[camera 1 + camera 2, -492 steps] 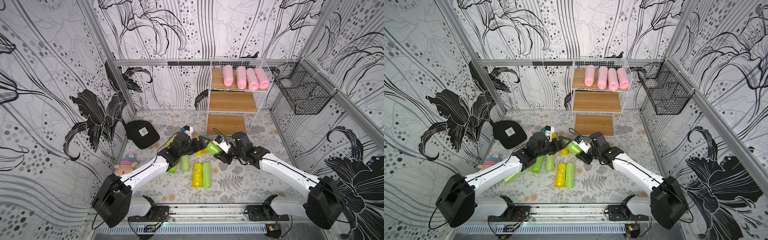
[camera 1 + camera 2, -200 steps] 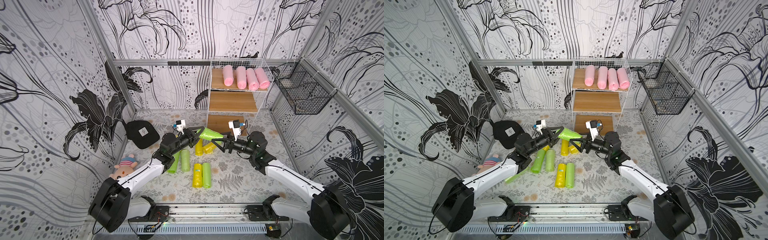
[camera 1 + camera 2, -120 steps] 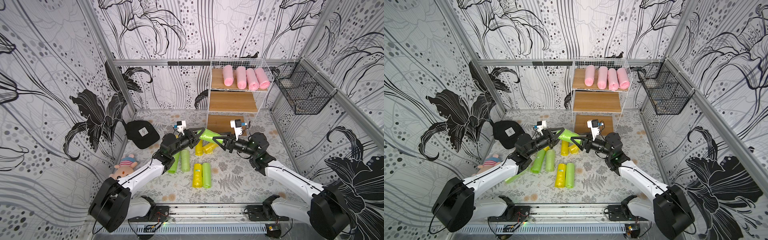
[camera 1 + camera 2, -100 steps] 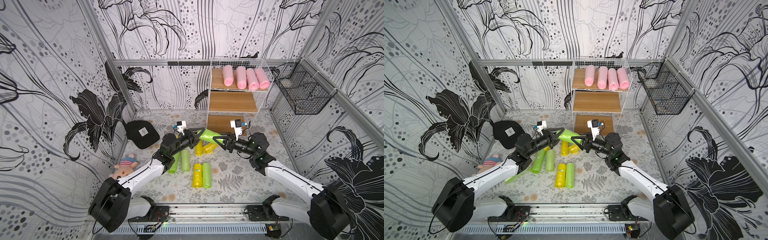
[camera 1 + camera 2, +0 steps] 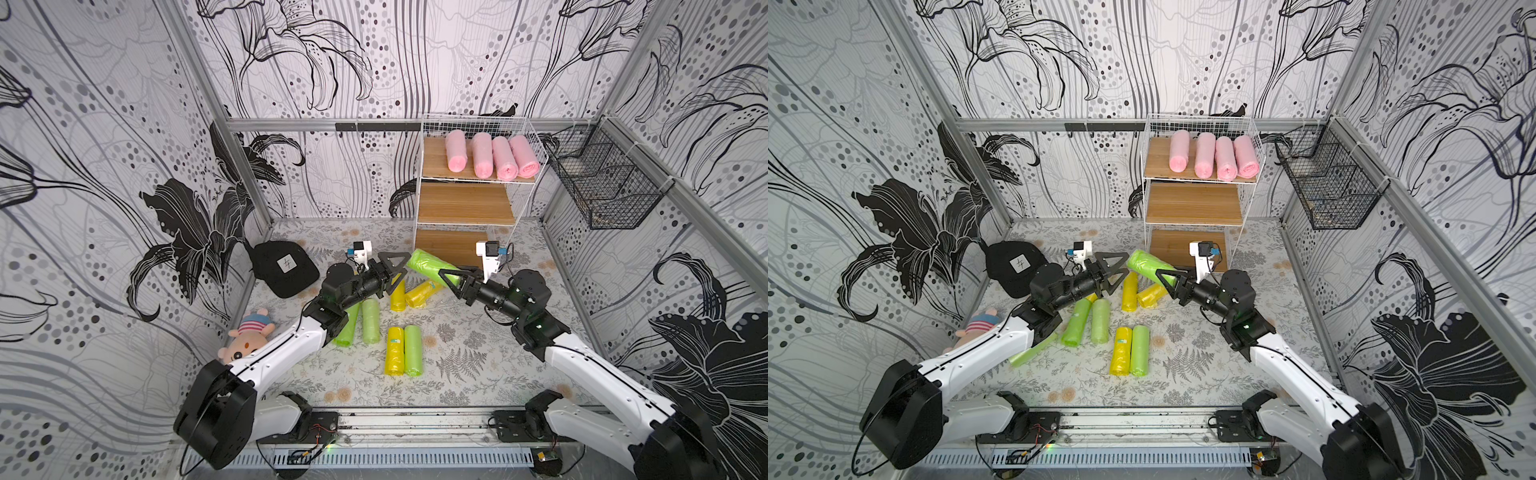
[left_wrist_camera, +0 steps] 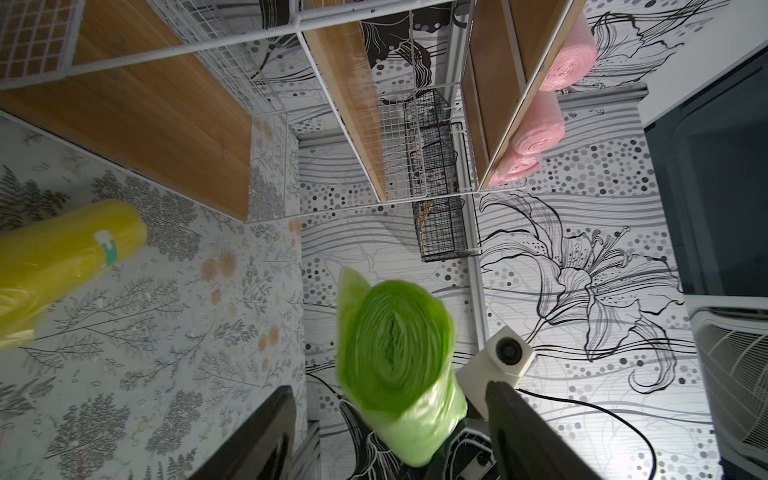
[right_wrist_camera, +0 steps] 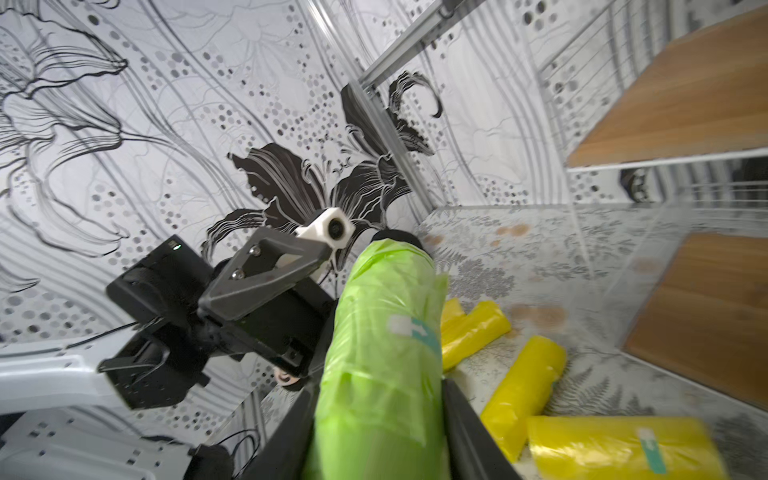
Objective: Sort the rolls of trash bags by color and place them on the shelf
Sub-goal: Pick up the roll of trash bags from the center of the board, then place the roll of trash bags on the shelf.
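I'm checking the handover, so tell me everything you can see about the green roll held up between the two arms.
The light green roll is a crinkly thin-plastic cylinder, wound in layers at its end, with a small white-and-teal label. It is in the air, tilted, in front of the shelf. The right gripper is shut around one end. The other end sits untouched just beyond the fingertips of the open left gripper.

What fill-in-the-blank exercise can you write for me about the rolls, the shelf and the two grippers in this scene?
The roll in the right gripper is ___.
The top board of the shelf carries ___ pink rolls.
The left gripper has its jaws ___.
Missing words: green; four; open.
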